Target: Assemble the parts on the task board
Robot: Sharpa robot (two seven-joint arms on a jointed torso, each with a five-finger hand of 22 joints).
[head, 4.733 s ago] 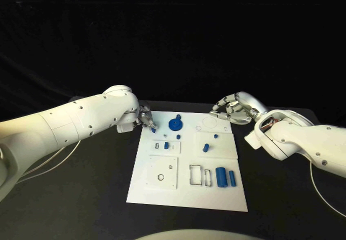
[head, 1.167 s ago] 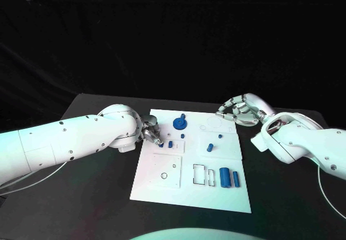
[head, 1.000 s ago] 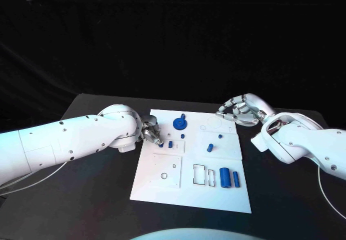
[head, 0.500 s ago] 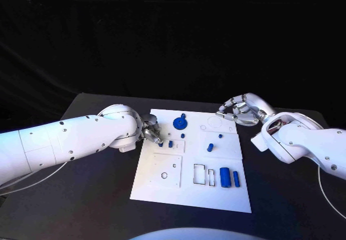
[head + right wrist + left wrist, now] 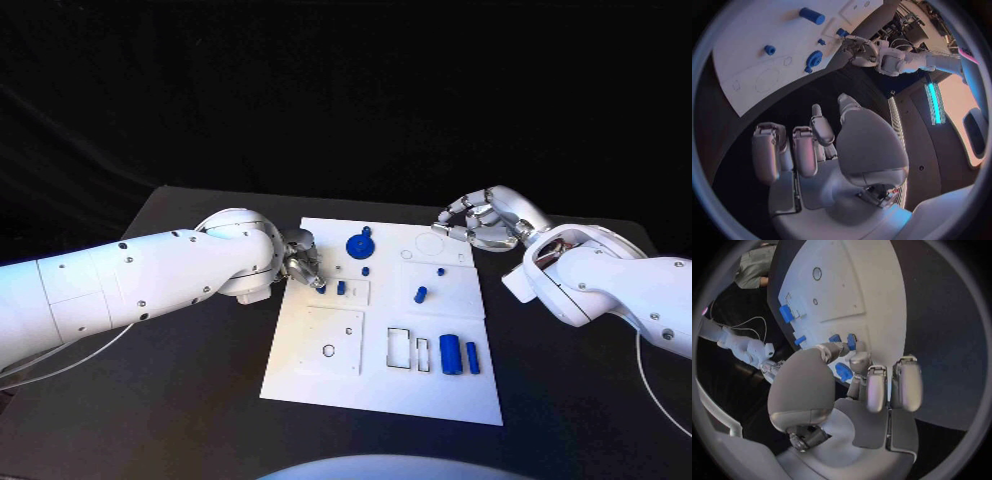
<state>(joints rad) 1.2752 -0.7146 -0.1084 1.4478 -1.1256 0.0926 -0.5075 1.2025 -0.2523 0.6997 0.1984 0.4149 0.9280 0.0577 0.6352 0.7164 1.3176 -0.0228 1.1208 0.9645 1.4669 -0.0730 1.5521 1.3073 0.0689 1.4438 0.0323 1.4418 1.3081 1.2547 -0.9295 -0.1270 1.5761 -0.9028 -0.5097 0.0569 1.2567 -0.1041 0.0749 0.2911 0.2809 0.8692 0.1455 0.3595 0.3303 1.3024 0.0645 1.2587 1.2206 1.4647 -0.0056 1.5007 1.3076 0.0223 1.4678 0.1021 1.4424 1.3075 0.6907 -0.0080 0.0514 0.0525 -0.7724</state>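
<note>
The white task board (image 5: 378, 385) lies mid-table. My left hand (image 5: 302, 268) is at its far left side, over the small slot panel, and pinches a small blue part (image 5: 851, 341) between thumb and a fingertip, right beside a blue piece (image 5: 340, 288) that stands in the panel. The other fingers (image 5: 904, 382) of the left hand (image 5: 861, 390) are bent. My right hand (image 5: 479, 224) hovers past the board's far right corner with fingers curled in and nothing in it, as the right wrist view shows (image 5: 817, 145). A blue gear (image 5: 359, 245) sits at the far edge.
More blue parts are on the board: a small stud (image 5: 366, 270), a peg (image 5: 420, 295) and two cylinders (image 5: 450, 354) by the rectangular slots (image 5: 398, 346). A panel with an oval hole (image 5: 329, 351) is near left. Black table (image 5: 173, 390) surrounds the board.
Since the oldest frame my left hand has brought the blue part from the board's left edge to the slot panel. Over the last second it has hardly moved. The right hand has kept still.
</note>
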